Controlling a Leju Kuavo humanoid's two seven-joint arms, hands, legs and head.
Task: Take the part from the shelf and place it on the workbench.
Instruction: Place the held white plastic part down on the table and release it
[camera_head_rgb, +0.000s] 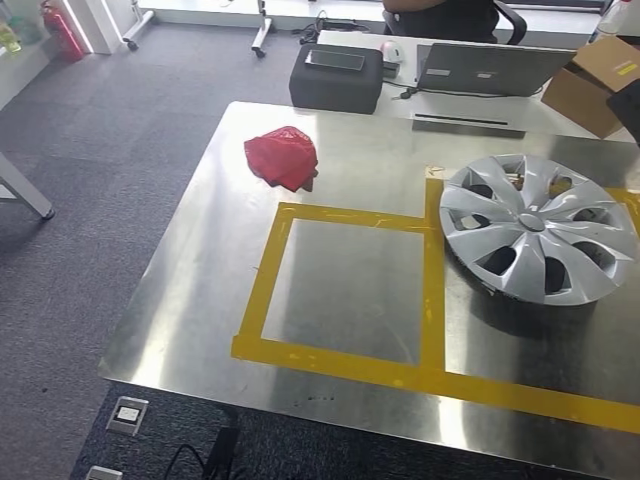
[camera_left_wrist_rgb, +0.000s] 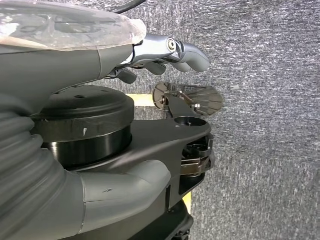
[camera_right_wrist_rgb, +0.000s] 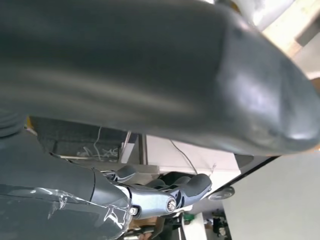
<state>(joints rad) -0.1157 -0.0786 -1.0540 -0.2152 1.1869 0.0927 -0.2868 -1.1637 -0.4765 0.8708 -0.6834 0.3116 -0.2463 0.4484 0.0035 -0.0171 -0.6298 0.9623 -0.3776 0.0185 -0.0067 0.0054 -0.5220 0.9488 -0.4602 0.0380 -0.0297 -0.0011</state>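
On the tabletop (camera_head_rgb: 189, 300), the part (camera_head_rgb: 539, 227) is lying flat in the right taped bay, apparently already placed. Left hand (camera_left_wrist_rgb: 166, 57) is hanging over carpet, fingers (camera_left_wrist_rgb: 192, 52) loosely curled, holding nothing. Right hand (camera_right_wrist_rgb: 162, 195) likewise, fingers (camera_right_wrist_rgb: 196, 185) gripping nothing

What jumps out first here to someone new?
The silver hubcap lying flat at the right of the steel workbench, across the yellow tape line. Next, the empty yellow-taped rectangle at the bench's middle, and the crumpled red bag beyond its far left corner. In the right wrist view the right hand's own thumb, large, dark and blurred, looms right by the camera.
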